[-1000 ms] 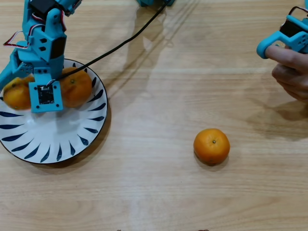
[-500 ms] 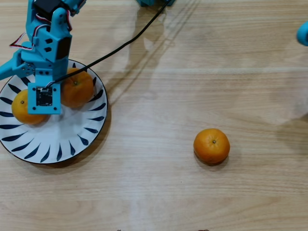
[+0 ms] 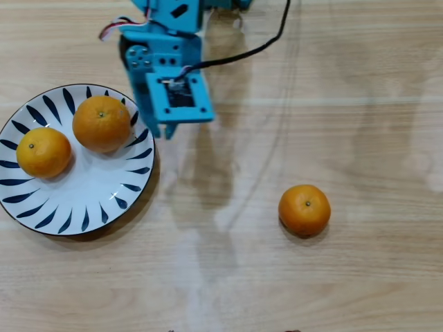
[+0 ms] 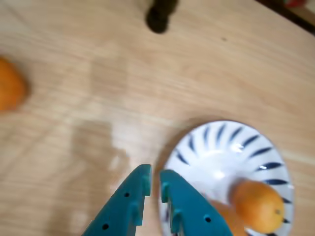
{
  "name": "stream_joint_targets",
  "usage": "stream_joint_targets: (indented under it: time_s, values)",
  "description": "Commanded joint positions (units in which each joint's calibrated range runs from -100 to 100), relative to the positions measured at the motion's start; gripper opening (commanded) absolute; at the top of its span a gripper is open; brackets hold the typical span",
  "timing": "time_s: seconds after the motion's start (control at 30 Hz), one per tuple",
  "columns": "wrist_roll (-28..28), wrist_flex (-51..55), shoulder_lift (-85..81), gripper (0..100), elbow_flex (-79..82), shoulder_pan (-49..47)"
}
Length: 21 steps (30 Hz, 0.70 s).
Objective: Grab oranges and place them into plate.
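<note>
We count two oranges on the plate (image 3: 76, 207): a larger one (image 3: 102, 123) toward the upper rim and a smaller, yellower one (image 3: 43, 151) to its left in the overhead view, close together near the plate's upper left, whether touching we cannot tell. The third orange (image 3: 304, 209) sits alone on the wooden table (image 3: 277, 290), well apart from the plate, to the right and lower in that view. The gripper (image 4: 153, 181) is empty, its teal jaws drawn nearly together with only a slim gap showing in the wrist view, tips hanging just beside the plate's rim over bare wood. The wrist view is blurred, and the lone orange (image 4: 10, 91) shows only at its left edge. We judge two placements done and one pickup left. Risks as we see them: a round fruit on smooth wood will roll if a jaw nudges it off-centre, so the jaws must open wide before descending; coming back, a low carry could clip the rim or knock the seated fruit. The black cable (image 3: 242, 55) trailing from the arm could snag during a long reach.
</note>
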Motion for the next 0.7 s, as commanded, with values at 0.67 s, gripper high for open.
stream_joint_targets:
  time_s: [0.67]
  values:
    - [-21.73, 2.06, 28.02, 2, -29.23, -22.08]
